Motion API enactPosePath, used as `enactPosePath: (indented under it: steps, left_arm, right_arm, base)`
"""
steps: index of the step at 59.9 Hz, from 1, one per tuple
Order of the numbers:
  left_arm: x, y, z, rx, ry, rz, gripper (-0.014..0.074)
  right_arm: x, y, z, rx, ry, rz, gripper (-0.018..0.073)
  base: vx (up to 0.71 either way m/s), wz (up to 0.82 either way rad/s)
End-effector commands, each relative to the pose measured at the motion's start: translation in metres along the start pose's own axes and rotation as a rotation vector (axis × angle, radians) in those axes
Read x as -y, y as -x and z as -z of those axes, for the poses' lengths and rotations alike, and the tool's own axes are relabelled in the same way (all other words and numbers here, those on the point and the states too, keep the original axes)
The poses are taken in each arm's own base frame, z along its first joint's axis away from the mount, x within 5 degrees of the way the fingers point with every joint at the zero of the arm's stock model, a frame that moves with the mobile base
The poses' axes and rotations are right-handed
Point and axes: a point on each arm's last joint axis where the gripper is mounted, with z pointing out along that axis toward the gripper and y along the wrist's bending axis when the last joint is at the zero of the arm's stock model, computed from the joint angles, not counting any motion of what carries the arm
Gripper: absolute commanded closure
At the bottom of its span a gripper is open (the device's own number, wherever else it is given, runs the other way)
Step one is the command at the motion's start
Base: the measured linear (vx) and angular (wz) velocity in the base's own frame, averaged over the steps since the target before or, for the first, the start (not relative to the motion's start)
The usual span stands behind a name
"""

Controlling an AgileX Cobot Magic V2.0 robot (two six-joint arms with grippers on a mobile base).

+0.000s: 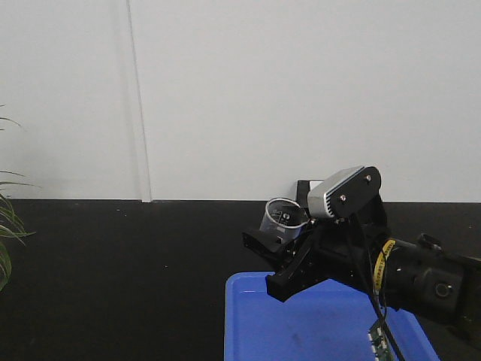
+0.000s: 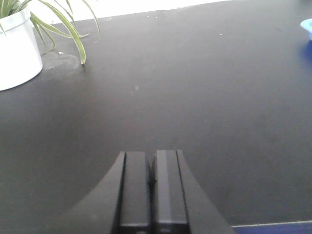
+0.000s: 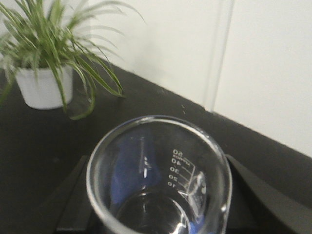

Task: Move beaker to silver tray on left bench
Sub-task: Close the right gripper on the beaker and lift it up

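Observation:
My right gripper (image 1: 276, 239) is shut on the small clear beaker (image 1: 282, 218) and holds it tilted above the left part of the blue tray. In the right wrist view the beaker (image 3: 158, 180) fills the lower frame between the black fingers (image 3: 73, 195), empty, with white graduation marks. My left gripper (image 2: 151, 168) is shut and empty, low over the matte black bench top (image 2: 195, 87). The left gripper does not show in the front view. The silver tray is out of view.
A bright blue plastic tray (image 1: 248, 331) lies at the front right; its corner shows in the left wrist view (image 2: 307, 27). A potted plant in a white pot (image 2: 17, 48) stands at the bench's far left, also in the right wrist view (image 3: 44, 85). A white wall backs the bench.

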Motion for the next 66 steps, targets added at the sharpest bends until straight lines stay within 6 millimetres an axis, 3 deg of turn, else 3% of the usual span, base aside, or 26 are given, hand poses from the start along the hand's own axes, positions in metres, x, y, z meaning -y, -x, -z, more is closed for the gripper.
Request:
enactPosePath:
  steps: [1, 66]
  left_arm:
    - [0.0007, 0.0009, -0.0016, 0.063, -0.005, 0.002, 0.0595]
    - [0.0007, 0.0009, -0.0016, 0.063, -0.005, 0.002, 0.0595]
  right_arm:
    - [-0.0154, 0.0318, 0.0157, 0.093, 0.012, 0.005, 0.0575]
    - [-0.0213, 0.0367, 0.0198, 0.095, 0.005, 0.014, 0.0573]
  base:
    - [0.0, 0.0]
    - [-0.01, 0.0]
